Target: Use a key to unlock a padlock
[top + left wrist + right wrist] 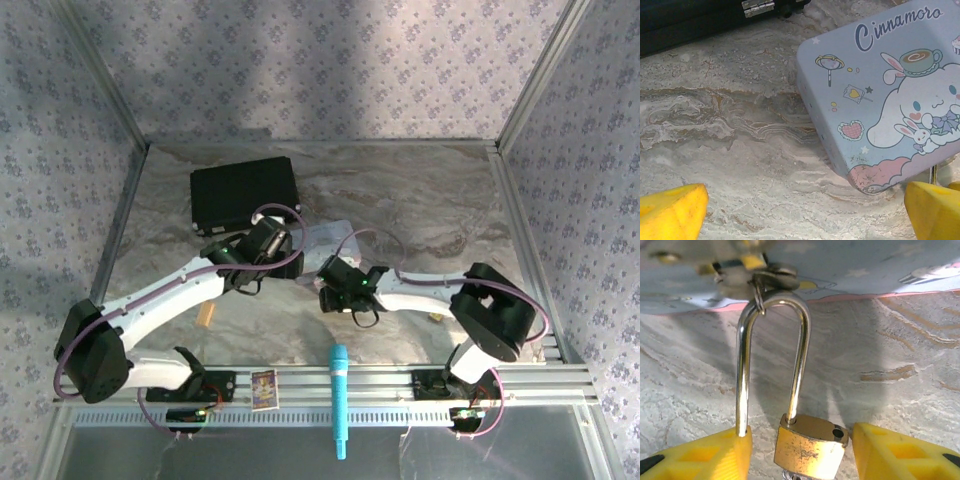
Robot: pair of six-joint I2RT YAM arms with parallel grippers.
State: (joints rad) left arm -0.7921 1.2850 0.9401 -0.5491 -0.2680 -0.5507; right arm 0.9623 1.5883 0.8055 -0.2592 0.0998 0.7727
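The brass padlock [810, 445] lies on the marble table between the yellow fingers of my right gripper [802, 455]. Neither finger presses its body. Its silvery shackle [801, 340] is sprung: one leg sits in the body, the free leg ends against the left finger [700, 455], and its empty hole shows. A sliver of silvery metal, seemingly the key [796, 475], pokes from under the body. The shackle's bend is hooked through the metal clasp of the pastel tin [850, 265]. My left gripper [805, 210] is open over bare table beside the tin [890, 100].
A black case [243, 195] lies at the back left, close behind the left gripper [293, 262]. The right gripper [340, 292] is just in front of the tin [335, 235]. A tan block [205, 317], a card [263, 388] and a teal marker [339, 400] lie near the front edge.
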